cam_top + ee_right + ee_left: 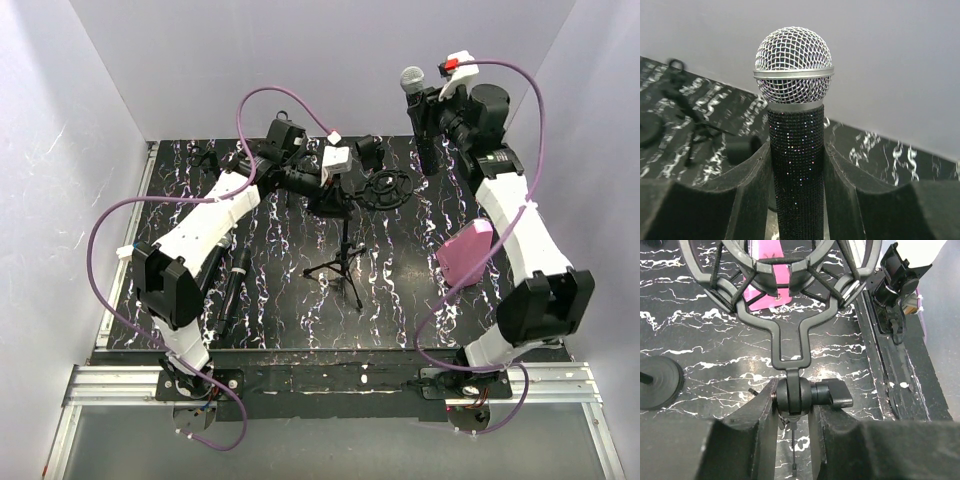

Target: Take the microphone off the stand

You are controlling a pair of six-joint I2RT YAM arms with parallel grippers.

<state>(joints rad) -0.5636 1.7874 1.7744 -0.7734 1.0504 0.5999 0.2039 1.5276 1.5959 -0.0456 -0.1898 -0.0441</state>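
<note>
The microphone (793, 65), with a silver mesh head and a black glitter body, stands upright between my right gripper's (796, 170) fingers, which are shut on its body. In the top view the right gripper (432, 112) holds the microphone (412, 78) up at the back right, apart from the stand. The black tripod stand (341, 258) stands mid-table with its empty ring-shaped shock mount (388, 188) tilted to the right. My left gripper (792, 412) is shut on the stand's swivel joint (791, 394) just below the shock mount (790, 315); it also shows in the top view (325, 180).
A pink flat object (465, 250) lies beside the right arm. A black cylinder (236, 283) lies on the table by the left arm. A small black item (370, 150) sits at the back. A round black base (657, 382) lies left of the left gripper.
</note>
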